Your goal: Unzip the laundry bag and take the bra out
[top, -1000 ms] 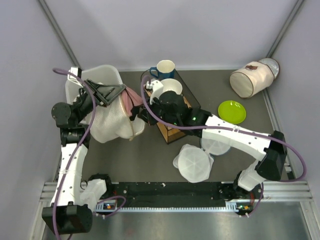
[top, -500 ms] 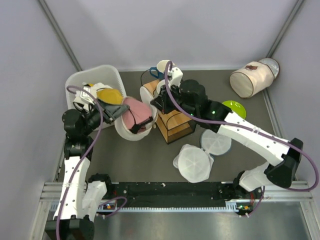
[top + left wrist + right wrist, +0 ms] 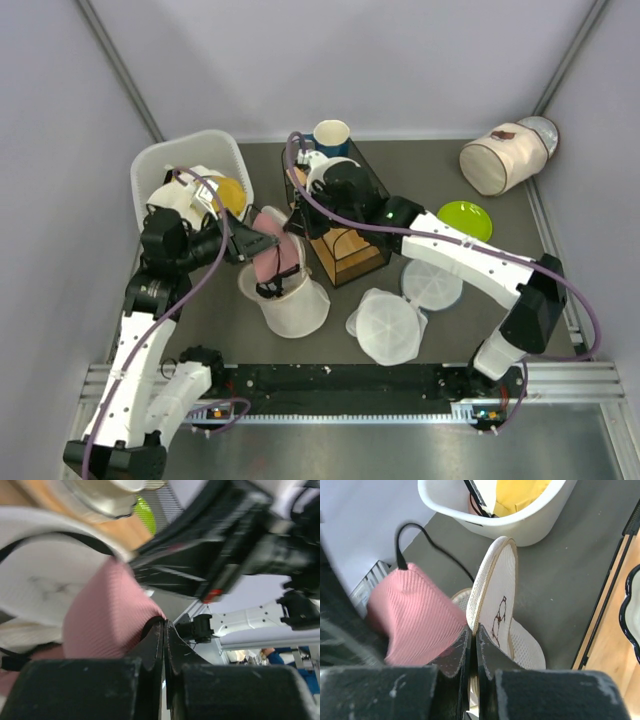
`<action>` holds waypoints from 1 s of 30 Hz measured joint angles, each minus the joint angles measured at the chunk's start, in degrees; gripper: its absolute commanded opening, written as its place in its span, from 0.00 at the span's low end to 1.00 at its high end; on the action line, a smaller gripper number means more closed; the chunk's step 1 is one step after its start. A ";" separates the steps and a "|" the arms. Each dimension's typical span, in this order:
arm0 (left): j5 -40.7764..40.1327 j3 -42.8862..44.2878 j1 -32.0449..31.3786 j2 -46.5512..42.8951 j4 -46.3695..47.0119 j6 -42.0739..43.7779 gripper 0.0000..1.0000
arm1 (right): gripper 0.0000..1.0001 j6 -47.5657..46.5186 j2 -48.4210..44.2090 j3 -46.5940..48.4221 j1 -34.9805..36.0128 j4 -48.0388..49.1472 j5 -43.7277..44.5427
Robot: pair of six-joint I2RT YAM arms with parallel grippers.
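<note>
left gripper (image 3: 163, 626) pinched tight on the bra (image 3: 412, 620), right gripper (image 3: 471, 630) clamped shut on the laundry bag (image 3: 492, 595) rim, left-centre of the desk (image 3: 430, 175), so best pull apart steadily and let the straps slip free.

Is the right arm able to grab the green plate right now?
Probably not yet. The right arm's jaws are shut on the laundry bag's rim, so it would have to let go first. The green plate itself lies uncovered beside that arm.

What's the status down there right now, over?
Left gripper shut on bra. Right gripper shut on laundry bag rim. Bra partly out. Wire crate close alongside.
</note>
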 measured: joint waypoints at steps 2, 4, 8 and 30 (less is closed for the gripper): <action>0.42 3.19 -1.99 0.07 0.76 -0.04 0.00 | 0.00 0.09 0.70 0.63 0.00 -0.55 -0.20; 0.42 5.20 -2.23 -0.20 1.51 -0.52 0.00 | 0.00 0.15 0.70 0.79 0.00 -0.83 -0.11; -2.10 11.58 -2.08 0.13 -0.42 0.37 0.00 | 0.00 0.13 0.68 1.05 0.02 -1.33 0.76; -33.92 59.12 5.16 23.32 -8.90 14.80 0.00 | 0.00 -0.55 -3.72 0.87 0.07 -1.60 2.89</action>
